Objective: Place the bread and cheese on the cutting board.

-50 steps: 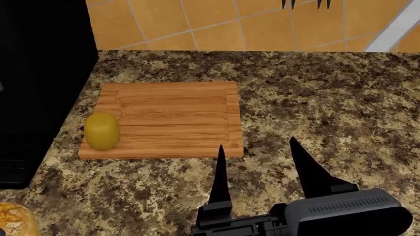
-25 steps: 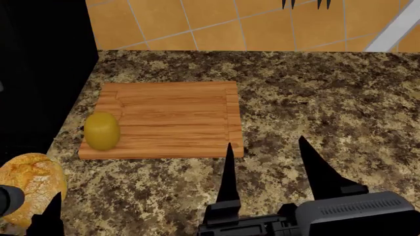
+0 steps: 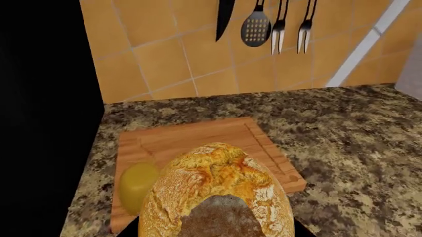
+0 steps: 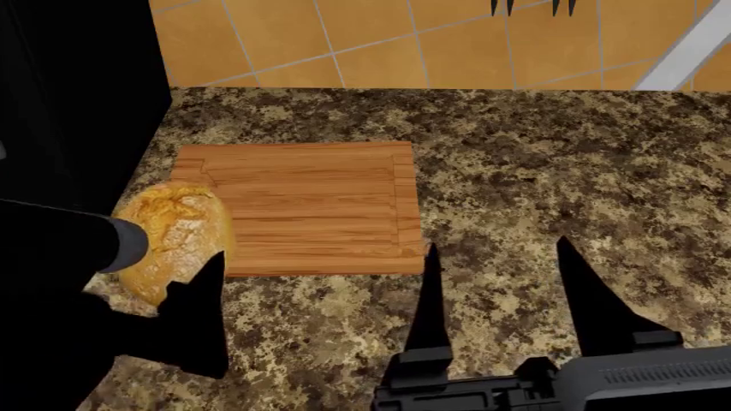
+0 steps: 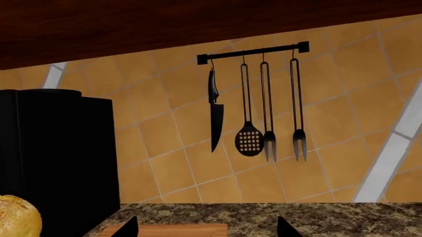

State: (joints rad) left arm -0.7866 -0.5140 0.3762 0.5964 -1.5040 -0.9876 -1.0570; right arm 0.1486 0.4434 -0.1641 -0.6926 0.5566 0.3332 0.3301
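Left pincer [image 4: 171,295] gripping bread [image 4: 174,240] over cutting board [image 4: 308,205] left edge, cheese [image 3: 136,185] on board, right pincer [image 4: 502,282] open above bench [image 4: 549,171].

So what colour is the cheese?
Dull mustard yellow cheese, seen best in the left wrist view.

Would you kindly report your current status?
Left claw shut on bread, over cutting board corner. Right claw open, empty. Cheese on board beside loaf.

A knife [image 5: 215,116], slotted spoon [image 5: 248,139] and seemingly two forks hang above the speckled counter [image 4: 571,163].
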